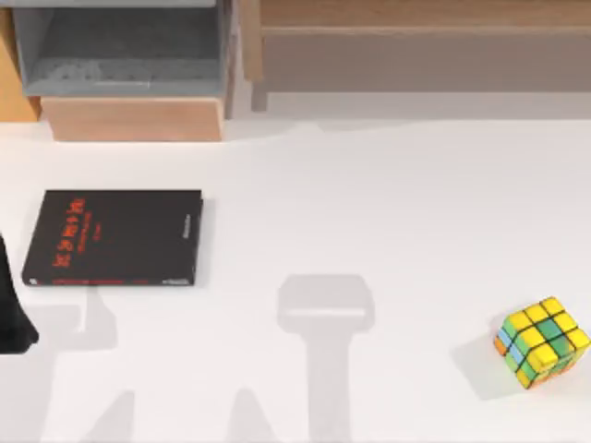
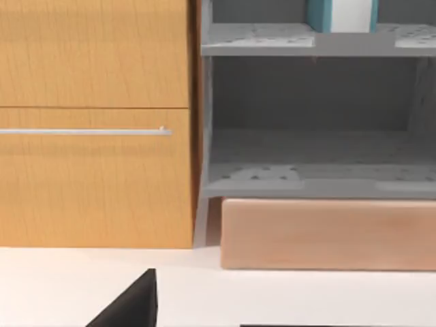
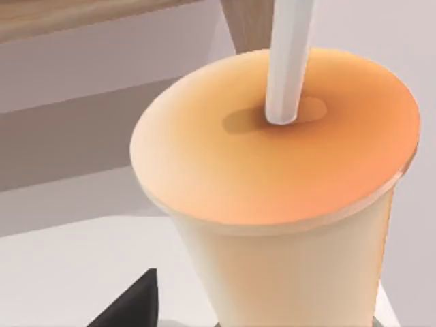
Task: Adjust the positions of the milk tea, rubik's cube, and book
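The milk tea point(image 3: 272, 177), a cream cup with an orange lid and a white straw, rises very close in the right wrist view. My right gripper point(image 3: 197, 320) is open at the cup's base, with one dark fingertip point(image 3: 133, 301) beside the cup and apart from it. The black book point(image 1: 115, 237) with red lettering lies flat at the table's left. The rubik's cube point(image 1: 542, 341) sits near the right edge. My left gripper point(image 2: 197, 321) is open and holds nothing; its dark arm point(image 1: 13, 314) is at the far left, beside the book's lower left corner.
A grey shelf unit point(image 1: 129, 55) over a wooden block point(image 1: 134, 118) stands at the back left, beside a wooden cabinet point(image 2: 95, 122) with a rail handle. A wooden shelf point(image 1: 425, 28) runs along the back right. Bare white table point(image 1: 369, 203) lies between book and cube.
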Robot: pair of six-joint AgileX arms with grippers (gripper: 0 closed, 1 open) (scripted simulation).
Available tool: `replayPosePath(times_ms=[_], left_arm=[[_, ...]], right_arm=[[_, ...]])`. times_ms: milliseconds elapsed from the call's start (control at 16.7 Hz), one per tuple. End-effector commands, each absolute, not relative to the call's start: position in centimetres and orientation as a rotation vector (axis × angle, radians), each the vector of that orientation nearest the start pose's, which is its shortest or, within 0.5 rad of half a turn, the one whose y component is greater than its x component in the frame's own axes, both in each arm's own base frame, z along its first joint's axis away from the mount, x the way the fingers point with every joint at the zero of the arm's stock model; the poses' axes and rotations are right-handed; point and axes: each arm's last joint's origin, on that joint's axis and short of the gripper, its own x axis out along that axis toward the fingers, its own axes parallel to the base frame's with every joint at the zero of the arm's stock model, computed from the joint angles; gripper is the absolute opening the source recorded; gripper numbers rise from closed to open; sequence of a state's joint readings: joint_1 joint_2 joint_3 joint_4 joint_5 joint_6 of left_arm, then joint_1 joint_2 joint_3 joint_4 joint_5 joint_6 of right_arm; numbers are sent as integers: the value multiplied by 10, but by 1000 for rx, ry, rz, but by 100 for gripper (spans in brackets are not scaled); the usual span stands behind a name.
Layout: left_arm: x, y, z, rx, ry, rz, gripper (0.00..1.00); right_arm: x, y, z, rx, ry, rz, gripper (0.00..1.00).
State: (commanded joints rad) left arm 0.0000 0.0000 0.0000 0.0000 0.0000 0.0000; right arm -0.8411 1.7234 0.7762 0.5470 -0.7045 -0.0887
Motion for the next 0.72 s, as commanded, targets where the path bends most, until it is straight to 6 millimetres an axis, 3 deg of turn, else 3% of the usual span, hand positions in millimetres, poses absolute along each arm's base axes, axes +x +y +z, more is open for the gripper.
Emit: replayPosePath(times_ms=[180,360,720], left_arm=[[106,-1,160,0,0,0,100],[106,-1,160,0,0,0,100],[106,-1,160,0,0,0,100]], right_arm=[[242,-226,156,322,455,-135,100],[247,-201,154,434,639,-134,100],[271,-113,162,441,1074,-30,100]])
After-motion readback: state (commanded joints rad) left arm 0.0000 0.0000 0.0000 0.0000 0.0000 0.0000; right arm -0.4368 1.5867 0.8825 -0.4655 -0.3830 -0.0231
